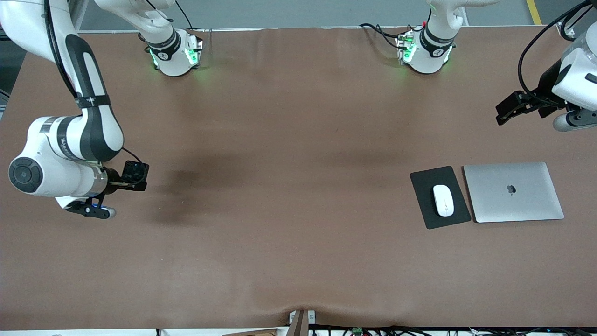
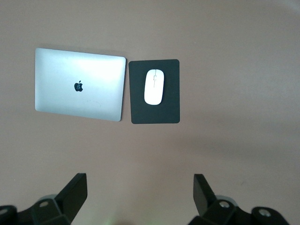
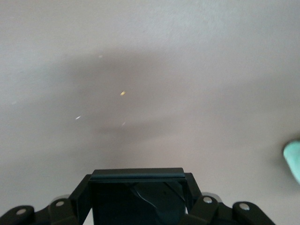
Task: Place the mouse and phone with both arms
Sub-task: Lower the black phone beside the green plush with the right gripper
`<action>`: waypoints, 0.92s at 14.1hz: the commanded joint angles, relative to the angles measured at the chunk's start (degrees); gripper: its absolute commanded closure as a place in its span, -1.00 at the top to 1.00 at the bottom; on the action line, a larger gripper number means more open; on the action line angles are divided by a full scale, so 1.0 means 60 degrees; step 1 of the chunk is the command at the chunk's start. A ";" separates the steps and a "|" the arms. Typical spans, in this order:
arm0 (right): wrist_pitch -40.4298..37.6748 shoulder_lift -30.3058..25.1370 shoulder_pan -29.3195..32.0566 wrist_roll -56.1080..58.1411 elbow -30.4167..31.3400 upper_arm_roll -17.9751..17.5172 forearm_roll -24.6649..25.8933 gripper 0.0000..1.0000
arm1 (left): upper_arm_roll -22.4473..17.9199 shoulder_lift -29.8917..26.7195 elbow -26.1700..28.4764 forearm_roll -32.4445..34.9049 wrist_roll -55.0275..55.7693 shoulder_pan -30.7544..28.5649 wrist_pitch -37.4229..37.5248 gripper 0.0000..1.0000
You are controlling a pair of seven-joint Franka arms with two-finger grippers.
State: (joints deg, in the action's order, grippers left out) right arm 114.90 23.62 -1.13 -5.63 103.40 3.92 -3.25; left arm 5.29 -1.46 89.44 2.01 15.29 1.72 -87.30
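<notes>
You have the brown table (image 1: 289, 116) spread wide under both arms, most of its surface bare. The right arm (image 1: 74, 140) hangs over its own end of the table, and its right gripper (image 1: 133, 179) is clamped on the phone (image 3: 137, 197), which fills the gap between the jaws as a dark slab in the right wrist view; it is held up in the air over bare tabletop. The left arm (image 1: 576, 77) waits over its own end, with the left gripper (image 2: 139, 199) spread wide and holding nothing, its two black fingers (image 2: 75, 192) standing well apart. Toward the left arm's end you see a closed silver laptop (image 1: 513, 192) lying flat, nearer to the front camera than the left gripper's spot. Just beside it, toward the right arm's end, lies a black mouse pad (image 1: 440, 197), its edge close to the laptop's. The mouse (image 1: 443, 200) rests on that pad, roughly at its middle, lying lengthwise along it.
</notes>
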 commanded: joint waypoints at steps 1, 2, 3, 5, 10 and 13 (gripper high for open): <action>0.1265 -0.0217 0.0918 0.1533 0.0914 -0.0199 0.0088 -1.00 | -0.0164 -0.0285 0.0195 -0.0305 -0.0248 0.0050 0.0106 1.00; 0.1632 -0.0115 0.1211 0.1988 0.1031 -0.0199 0.0088 -1.00 | -0.0149 -0.0285 0.0210 -0.0320 -0.0277 0.0021 0.0135 1.00; 0.1868 0.0060 0.1461 0.2341 0.1076 -0.0199 0.0088 -1.00 | -0.0149 -0.0285 0.0196 -0.0320 -0.0321 0.0006 0.0135 1.00; 0.2264 0.0426 0.1813 0.2636 0.1120 -0.0199 0.0088 -1.00 | -0.0163 -0.0299 0.0166 -0.0320 -0.0496 -0.0009 0.0150 1.00; 0.2500 0.1042 0.2181 0.2681 0.1369 -0.0185 0.0088 -1.00 | -0.0179 -0.0329 0.0078 -0.0232 -0.0497 -0.0024 0.0486 1.00; 0.2734 0.1510 0.2181 0.2681 0.1369 -0.0199 0.0088 -1.00 | -0.0134 -0.0417 0.0093 -0.0203 -0.0526 -0.0024 0.0589 1.00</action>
State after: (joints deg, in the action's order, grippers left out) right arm 130.23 31.79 10.55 10.05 111.27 3.94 -3.25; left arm 4.57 -2.42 89.42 1.45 13.61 1.62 -84.63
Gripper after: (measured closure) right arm 0.198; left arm 0.000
